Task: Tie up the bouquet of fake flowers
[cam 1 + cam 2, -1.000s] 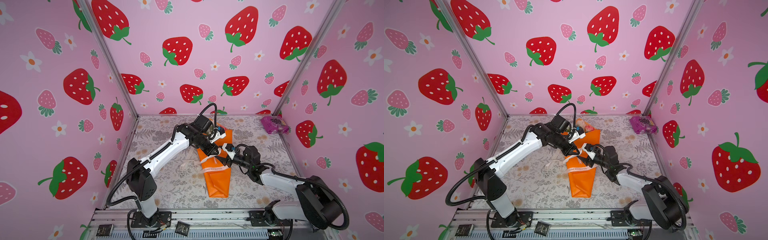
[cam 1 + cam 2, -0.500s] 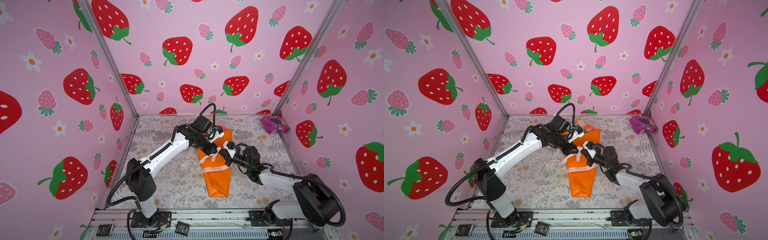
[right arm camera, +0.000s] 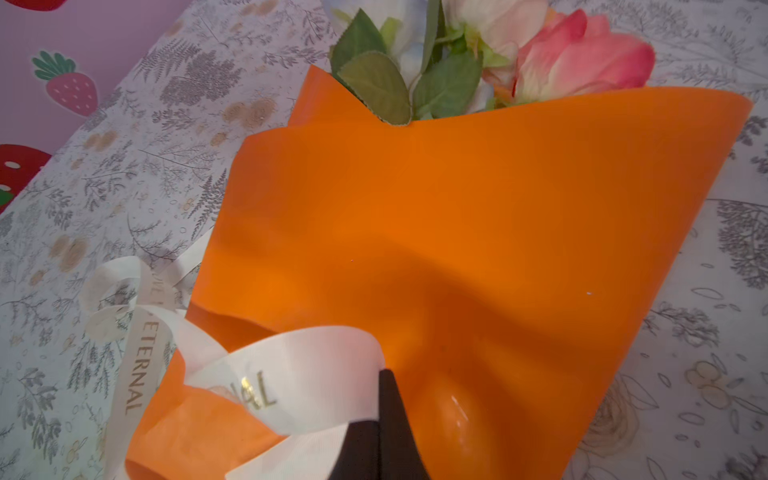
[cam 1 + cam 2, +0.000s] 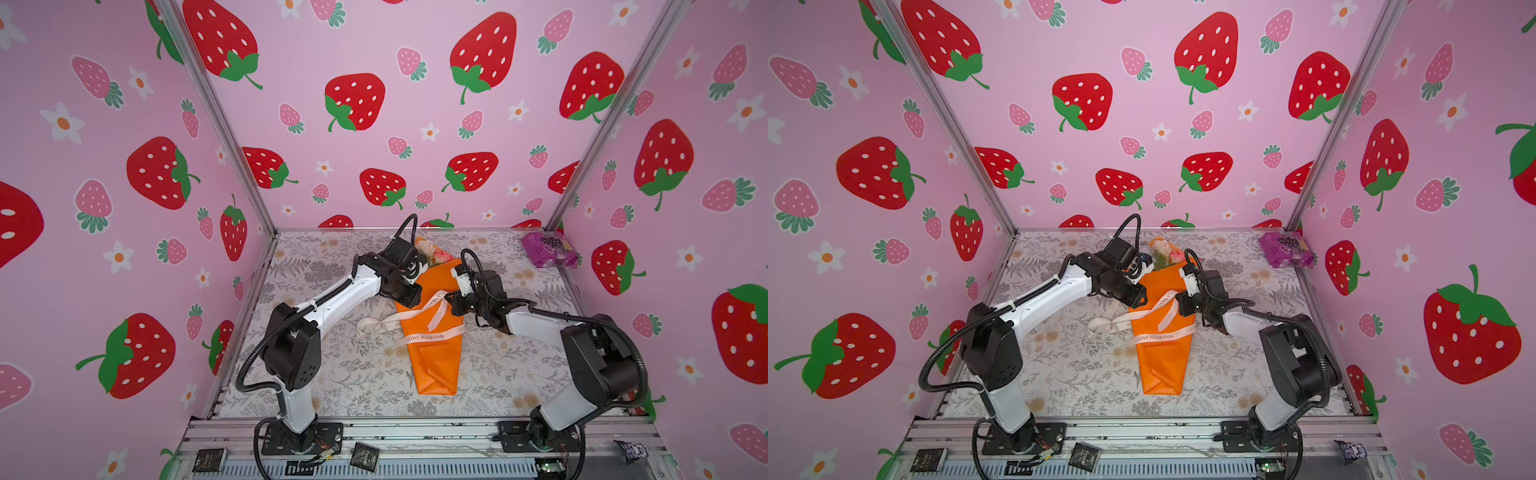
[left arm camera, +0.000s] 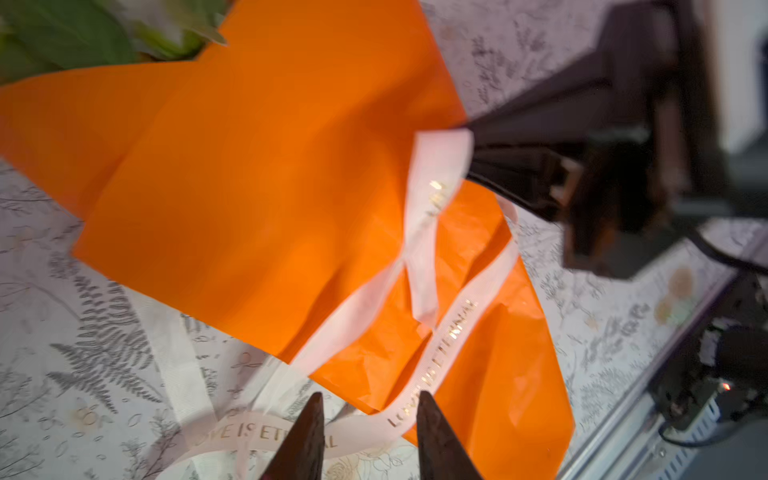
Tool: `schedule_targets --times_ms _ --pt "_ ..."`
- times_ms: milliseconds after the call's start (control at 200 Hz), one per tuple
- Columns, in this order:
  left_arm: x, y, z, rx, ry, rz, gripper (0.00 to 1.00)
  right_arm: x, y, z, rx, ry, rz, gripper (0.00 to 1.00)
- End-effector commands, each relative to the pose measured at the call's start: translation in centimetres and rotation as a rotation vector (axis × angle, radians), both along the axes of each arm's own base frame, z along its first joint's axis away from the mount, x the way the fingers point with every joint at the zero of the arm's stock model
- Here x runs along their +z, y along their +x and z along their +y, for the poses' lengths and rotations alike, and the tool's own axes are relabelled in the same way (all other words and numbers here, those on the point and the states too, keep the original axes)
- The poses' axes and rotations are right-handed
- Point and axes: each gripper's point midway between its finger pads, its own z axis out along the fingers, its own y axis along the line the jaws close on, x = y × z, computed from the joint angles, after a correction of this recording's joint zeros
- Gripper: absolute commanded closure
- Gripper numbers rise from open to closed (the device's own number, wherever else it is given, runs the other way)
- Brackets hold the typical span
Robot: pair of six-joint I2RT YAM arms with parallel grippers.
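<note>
Bouquet [image 4: 436,361]: glossy orange cone w/ ribbed ribbon [image 4: 428,336]

1. My bouquet [image 4: 434,336] lies flat, wrapped as an orange paper cone [image 3: 478,216], with its folded narrow end nearer my bases than both fingertip pairs.
2. Pink and white rose heads [image 3: 582,62] and green leaves poke out beyond my right fingers [image 3: 395,428].
3. A cream ribbon [image 5: 424,257] crosses the cone loosely ahead of my left fingers [image 5: 303,440].

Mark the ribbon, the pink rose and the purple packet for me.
ribbon [image 3: 299,386]: right wrist view, on its gold-lettered stretch.
pink rose [image 3: 582,58]: right wrist view, on the middle of the bloom.
purple packet [image 4: 547,250]: in a top view, on the middle of its face.
</note>
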Motion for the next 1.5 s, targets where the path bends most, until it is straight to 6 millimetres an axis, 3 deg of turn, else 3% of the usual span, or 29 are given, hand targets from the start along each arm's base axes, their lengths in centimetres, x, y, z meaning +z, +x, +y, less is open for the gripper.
schedule_targets --times_ms 0,155,260,440,735,1090,1205,1386,1496 --pt "1.1 -2.5 -2.3 -0.160 -0.099 0.005 0.63 -2.0 0.0 -0.5 -0.054 -0.030 0.150 1.00" --pt "-3.4 -4.6 -2.5 -0.234 0.045 0.115 0.59 -2.3 -0.1 -0.4 -0.055 0.001 0.205 1.00" --pt "-5.5 -4.7 -2.6 -0.239 0.108 0.103 0.56 -2.1 -0.2 -0.7 -0.062 0.016 0.206 1.00" --pt "-6.7 -4.3 -3.2 -0.237 0.088 0.083 0.53 -2.5 -0.6 -0.8 -0.060 0.030 0.228 1.00" --pt "-9.7 -4.7 -2.3 -0.278 0.174 0.082 0.46 -2.4 -0.9 -1.1 -0.071 0.036 0.223 1.00" --pt "-11.6 -5.2 -2.0 -0.323 0.252 0.057 0.44 -2.3 -1.0 -1.6 -0.090 0.049 0.226 1.00" --pt "-11.9 -5.4 -1.9 -0.338 0.281 0.044 0.49 -2.2 -0.9 -1.5 -0.089 0.055 0.229 1.00" --pt "-11.4 -5.9 -1.9 -0.352 0.261 0.046 0.76 -1.9 -0.9 -1.5 -0.088 0.059 0.224 1.00" --pt "-10.4 -6.3 -2.0 -0.357 0.232 0.036 0.87 -1.9 -1.0 -1.5 -0.085 0.056 0.222 1.00"
